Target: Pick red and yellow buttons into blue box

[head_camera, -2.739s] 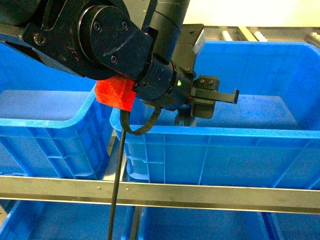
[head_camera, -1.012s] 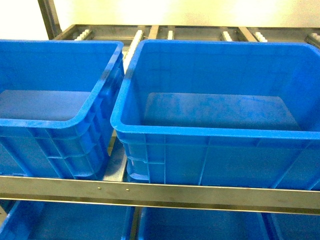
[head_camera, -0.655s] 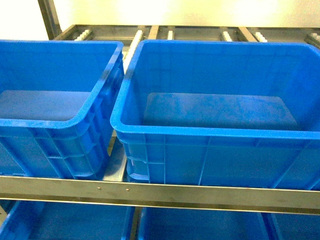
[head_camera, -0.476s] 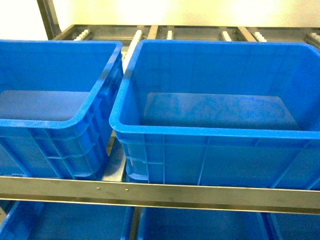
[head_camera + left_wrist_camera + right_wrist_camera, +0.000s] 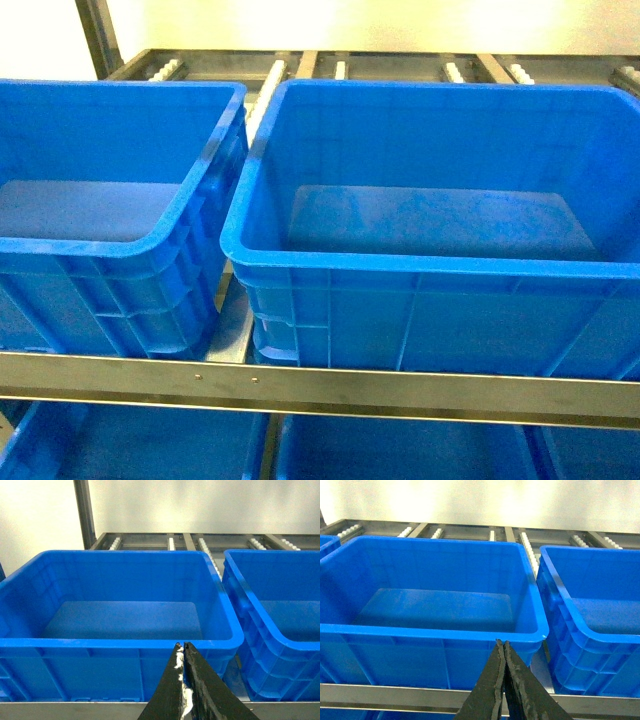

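In the head view two blue boxes sit side by side on a metal rack, the left box (image 5: 100, 200) and the larger-looking right box (image 5: 430, 210), both showing only bare blue floors; more blue boxes show below the front rail (image 5: 320, 385), and neither button nor any hand appears here. In the left wrist view the left hand (image 5: 183, 652) has its two dark fingers pressed together with nothing between them, tips just in front of a box's near rim (image 5: 115, 644). In the right wrist view the right hand (image 5: 502, 647) is likewise closed on nothing before another box's rim (image 5: 430, 632), and the red and yellow buttons are not visible in any view.
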